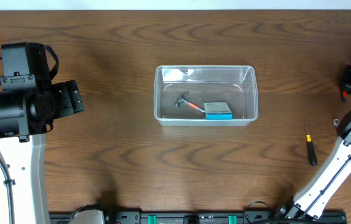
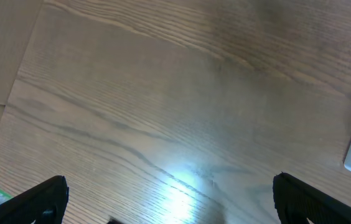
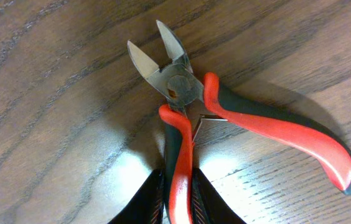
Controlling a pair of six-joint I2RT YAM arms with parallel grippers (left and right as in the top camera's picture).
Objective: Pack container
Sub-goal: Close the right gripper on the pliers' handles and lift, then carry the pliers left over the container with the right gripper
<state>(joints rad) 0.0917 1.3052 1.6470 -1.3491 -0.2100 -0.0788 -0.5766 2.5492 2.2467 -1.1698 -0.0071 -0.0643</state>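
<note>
While the right fingers (image 3: 155, 200) are pinching only one handle of the cutters (image 3: 178, 87) on the counter (image 1: 113, 137) and the left fingers (image 2: 42, 198) are hanging wide open, the lift is calling for a slow, level rise toward the clear container (image 1: 206, 84) sitting mid-counter, well away, lest the free handle swing.

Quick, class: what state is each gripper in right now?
Left gripper: open, empty.
Right gripper: closed on one handle of the cutters.

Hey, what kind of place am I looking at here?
Likely a robot lab workbench for tool packing: a wood-grain table, a clear plastic rectangular tub holding a small hammer, and red-and-black side cutters pinched by the right gripper.
</note>
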